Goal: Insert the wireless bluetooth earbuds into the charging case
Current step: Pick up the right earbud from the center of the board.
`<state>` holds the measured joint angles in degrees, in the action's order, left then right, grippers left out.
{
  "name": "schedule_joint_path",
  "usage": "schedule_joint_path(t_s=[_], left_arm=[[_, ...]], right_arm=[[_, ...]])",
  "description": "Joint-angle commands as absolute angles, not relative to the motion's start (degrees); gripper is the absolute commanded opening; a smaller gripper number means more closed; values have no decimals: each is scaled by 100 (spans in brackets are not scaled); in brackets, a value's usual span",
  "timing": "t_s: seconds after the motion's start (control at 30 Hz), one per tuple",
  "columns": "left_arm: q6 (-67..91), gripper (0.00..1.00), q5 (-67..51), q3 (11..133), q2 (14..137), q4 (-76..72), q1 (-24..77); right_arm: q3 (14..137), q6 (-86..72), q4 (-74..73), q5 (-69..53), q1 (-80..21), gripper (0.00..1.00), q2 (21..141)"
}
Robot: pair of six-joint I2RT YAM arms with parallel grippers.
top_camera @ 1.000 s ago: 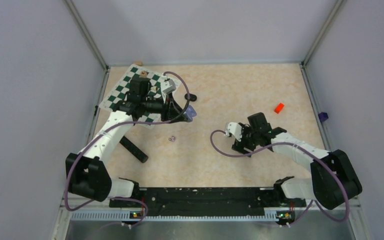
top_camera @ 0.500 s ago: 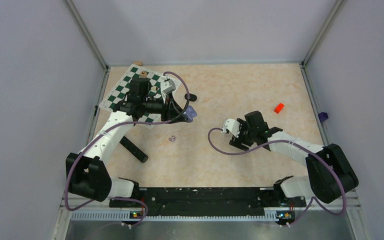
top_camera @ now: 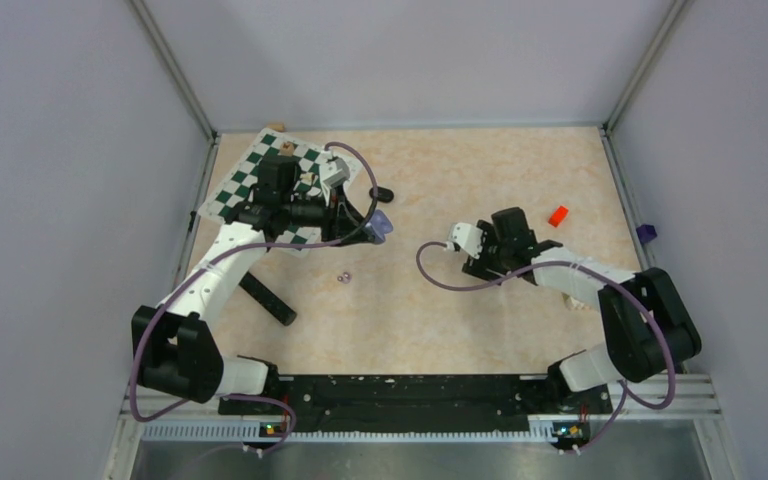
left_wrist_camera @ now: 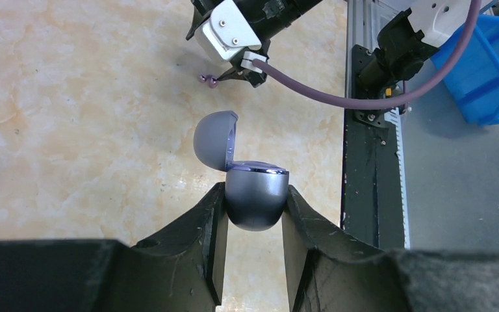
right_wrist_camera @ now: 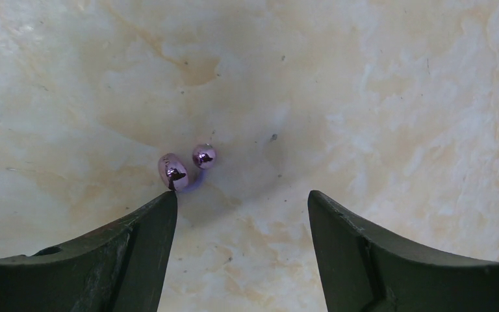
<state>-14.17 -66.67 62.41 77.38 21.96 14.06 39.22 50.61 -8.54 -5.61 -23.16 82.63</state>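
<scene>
Wide shot first: the beige marbled table [top_camera: 480, 330], with the green-and-white chequered chessboard [top_camera: 245, 178] at its far left corner and both arms out over the surface. The left arm [top_camera: 218, 272] reached across the board. The left gripper [left_wrist_camera: 253, 190] was clamped tight on the rounded grey-purple plastic charging case [left_wrist_camera: 257, 207], whose domed lid [left_wrist_camera: 213, 138] was flipped open. The right gripper [right_wrist_camera: 242, 196] hung over the table, jaws spread wide, nothing between them.

Now the small stuff: the two tiny glossy pale purple earbuds [right_wrist_camera: 174, 173] lay loose on the table, well apart from each other. One sat at the tip of one finger rather than centred in the gap.

So this looked like the approach to the first pick-up, with the case held ready. The next move called for a sideways shift to bracket a single bud. After that, a gentle drop and squeeze that wouldn't flick it away.

Against a second earlier, the right arm had swung its wrist toward the far side and tucked its elbow in. Its jaws were no wider. The left arm, case and buds hadn't budged.
</scene>
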Motion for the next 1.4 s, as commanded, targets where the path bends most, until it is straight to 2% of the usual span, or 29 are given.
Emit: schedule_joint_path(t_s=[0.0, 0.2, 0.33, 0.53, 0.77, 1.17, 1.37], left_arm=[[-1341, 0, -6887, 6207, 7586, 1903, 1380], [-1274, 0, -6884, 6175, 7606, 1802, 1380], [-1256, 0, -6858, 6166, 7593, 1802, 1379], [-1237, 0, -6874, 6102, 7540, 1710, 1371], [-1238, 0, -6877, 6090, 7534, 1705, 1371], [-1228, 0, -6780, 6042, 7450, 1632, 1371], [-1229, 0, -6803, 6038, 7453, 1630, 1371]], right_arm=[[4016, 5359, -1091, -362, -2090, 74, 8260], [3947, 5159, -757, -309, -1959, 73, 8251], [4296, 4638, -1049, -510, -1818, 73, 8375], [5255, 3373, -2180, -1349, -1078, 63, 8443], [5727, 1973, -3149, -2030, -861, 60, 8831], [5710, 783, -3372, -2927, -577, 41, 9826], [5635, 621, -3260, -2936, -530, 37, 9971]])
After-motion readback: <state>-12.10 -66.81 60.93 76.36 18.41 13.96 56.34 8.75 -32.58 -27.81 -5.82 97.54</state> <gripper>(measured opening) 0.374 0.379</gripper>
